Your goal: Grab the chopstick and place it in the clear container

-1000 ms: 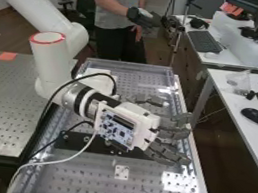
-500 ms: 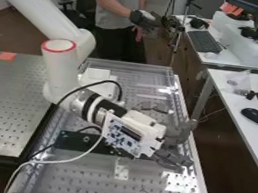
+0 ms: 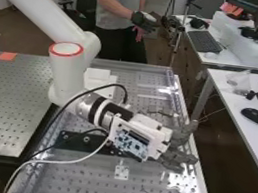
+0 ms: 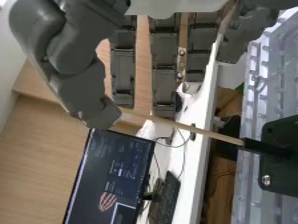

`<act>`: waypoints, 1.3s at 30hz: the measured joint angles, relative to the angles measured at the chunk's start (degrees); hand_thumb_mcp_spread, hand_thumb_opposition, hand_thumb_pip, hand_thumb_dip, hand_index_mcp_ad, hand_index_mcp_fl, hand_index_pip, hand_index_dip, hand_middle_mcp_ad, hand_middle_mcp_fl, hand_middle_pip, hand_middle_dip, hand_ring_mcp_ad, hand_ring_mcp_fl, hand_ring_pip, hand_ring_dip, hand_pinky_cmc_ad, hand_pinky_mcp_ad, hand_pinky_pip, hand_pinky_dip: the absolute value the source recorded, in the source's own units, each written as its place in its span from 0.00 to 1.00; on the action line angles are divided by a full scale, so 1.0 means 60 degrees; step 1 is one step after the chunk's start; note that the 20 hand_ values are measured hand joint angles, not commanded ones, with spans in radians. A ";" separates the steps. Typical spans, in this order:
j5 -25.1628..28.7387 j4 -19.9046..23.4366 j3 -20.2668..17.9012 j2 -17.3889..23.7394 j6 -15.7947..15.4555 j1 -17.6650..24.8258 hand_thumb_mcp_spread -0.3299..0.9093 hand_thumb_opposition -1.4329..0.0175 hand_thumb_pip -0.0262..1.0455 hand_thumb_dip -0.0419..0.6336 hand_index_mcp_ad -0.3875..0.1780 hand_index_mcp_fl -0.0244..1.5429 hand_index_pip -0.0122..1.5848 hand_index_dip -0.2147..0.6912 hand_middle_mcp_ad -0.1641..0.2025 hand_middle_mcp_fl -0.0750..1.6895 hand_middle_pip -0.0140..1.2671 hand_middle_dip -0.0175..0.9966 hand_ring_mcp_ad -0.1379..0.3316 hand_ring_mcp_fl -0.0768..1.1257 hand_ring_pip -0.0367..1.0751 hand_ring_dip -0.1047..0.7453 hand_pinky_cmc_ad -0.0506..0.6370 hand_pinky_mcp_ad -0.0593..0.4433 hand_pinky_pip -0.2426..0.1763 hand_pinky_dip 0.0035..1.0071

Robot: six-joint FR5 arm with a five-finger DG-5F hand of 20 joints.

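Note:
In the high view the hand (image 3: 178, 159) is over the right side of the perforated bench, low above its near half. The wrist view has the hand (image 4: 163, 65) with straight fingers and the thumb apart from them. A thin wooden chopstick (image 4: 199, 131) runs from beside the thumb's tip, close to the fingers' ends, to a black holder (image 4: 266, 148) on a dark plate. Whether the chopstick touches the thumb or a finger cannot be told; nothing is curled round it.
The dark plate (image 3: 81, 142) lies across the bench (image 3: 90, 180), with cables running over its left part. A white block (image 3: 100, 76) stands farther back. On the white desk (image 3: 223, 102) at the right are a clear, bag-like item (image 3: 238, 81) and a mouse (image 3: 253, 116).
The arm and hand have shifted to the right and slightly toward the bench's near end in the high view. The fingers look much the same.

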 joint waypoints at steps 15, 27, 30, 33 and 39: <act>0.0211 -0.0007 0.0343 -0.0191 -0.0064 -0.0027 0.64 0.42 0.67 0.54 0.44 0.31 0.72 0.17 0.76 0.47 0.48 0.49 0.54 0.37 0.11 0.47 0.38 0.53 0.27 0.27; 0.0159 -0.0083 0.0394 -0.0243 -0.0088 -0.0036 0.63 0.42 0.69 0.54 0.44 0.48 0.45 0.17 0.70 0.53 0.37 0.49 0.51 0.36 0.11 0.49 0.44 0.53 0.31 0.25; 0.0112 -0.0108 0.0386 -0.0255 -0.0054 -0.0031 0.63 0.42 0.69 0.54 0.44 0.47 0.43 0.17 0.70 0.54 0.35 0.49 0.51 0.36 0.11 0.49 0.43 0.53 0.32 0.25; 0.0084 -0.0137 0.0348 -0.0265 -0.0016 -0.0014 0.64 0.42 0.70 0.54 0.44 0.47 0.41 0.17 0.70 0.54 0.34 0.49 0.51 0.36 0.12 0.49 0.45 0.53 0.32 0.26; 0.0130 -0.0195 0.0254 -0.0270 0.0104 0.0012 0.64 0.42 0.71 0.54 0.44 0.46 0.41 0.17 0.69 0.52 0.34 0.49 0.52 0.35 0.11 0.49 0.45 0.54 0.32 0.30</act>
